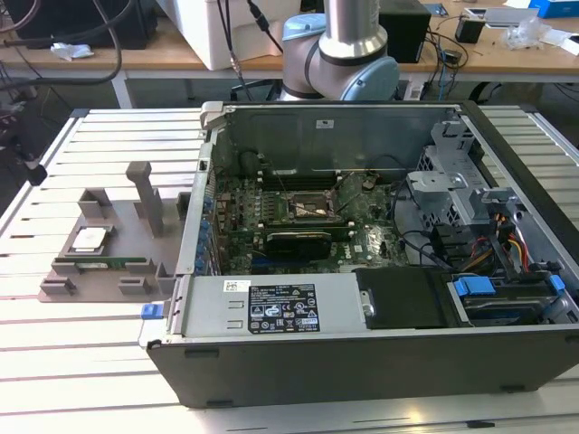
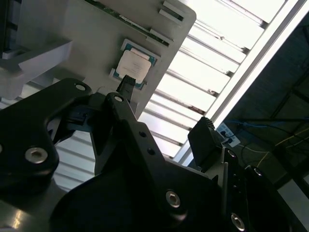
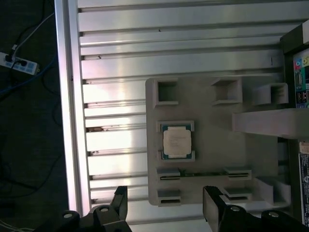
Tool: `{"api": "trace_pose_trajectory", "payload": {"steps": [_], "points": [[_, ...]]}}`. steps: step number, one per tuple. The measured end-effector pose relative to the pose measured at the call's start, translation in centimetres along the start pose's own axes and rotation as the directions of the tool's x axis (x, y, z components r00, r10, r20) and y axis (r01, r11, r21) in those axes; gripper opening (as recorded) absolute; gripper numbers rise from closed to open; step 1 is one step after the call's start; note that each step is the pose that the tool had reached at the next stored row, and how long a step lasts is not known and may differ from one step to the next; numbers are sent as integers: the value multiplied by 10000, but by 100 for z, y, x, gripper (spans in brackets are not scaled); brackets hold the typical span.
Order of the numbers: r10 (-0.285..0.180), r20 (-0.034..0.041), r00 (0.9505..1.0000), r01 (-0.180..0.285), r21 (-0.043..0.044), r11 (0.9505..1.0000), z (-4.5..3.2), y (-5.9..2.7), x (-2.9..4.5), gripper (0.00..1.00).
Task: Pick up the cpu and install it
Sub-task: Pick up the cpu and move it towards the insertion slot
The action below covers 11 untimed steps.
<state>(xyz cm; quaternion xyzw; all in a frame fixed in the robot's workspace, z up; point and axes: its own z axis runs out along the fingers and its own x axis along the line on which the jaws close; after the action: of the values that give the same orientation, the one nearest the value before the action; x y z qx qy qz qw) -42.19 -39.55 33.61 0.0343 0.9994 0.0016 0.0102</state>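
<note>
Black fingers (image 3: 120,205) of the hand (image 3: 166,208) stood wide apart, with nothing held between them, in both wrist views. Ahead of the fingertips and clear of them, roughly in line with the gap, the cpu (image 3: 177,141) lay flat, metal top upward, seated in a square recess of a grey holder (image 3: 207,121). This holder rested on a slatted metal surface (image 3: 116,63). An open computer case (image 1: 362,362) stood just beside the holder, farther from the hand than the cpu.

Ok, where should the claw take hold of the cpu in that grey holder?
I'd come from straight above: the cpu lies flat in the grey holder. Pinch the two thin edges left free by the holder's end lips, which block the other two.
</note>
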Motion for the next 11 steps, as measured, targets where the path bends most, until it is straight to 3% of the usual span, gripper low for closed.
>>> {"api": "trace_pose_trajectory", "payload": {"steps": [11], "points": [[0,2,10000,0,-1,10000,86,0,2,72]]}}
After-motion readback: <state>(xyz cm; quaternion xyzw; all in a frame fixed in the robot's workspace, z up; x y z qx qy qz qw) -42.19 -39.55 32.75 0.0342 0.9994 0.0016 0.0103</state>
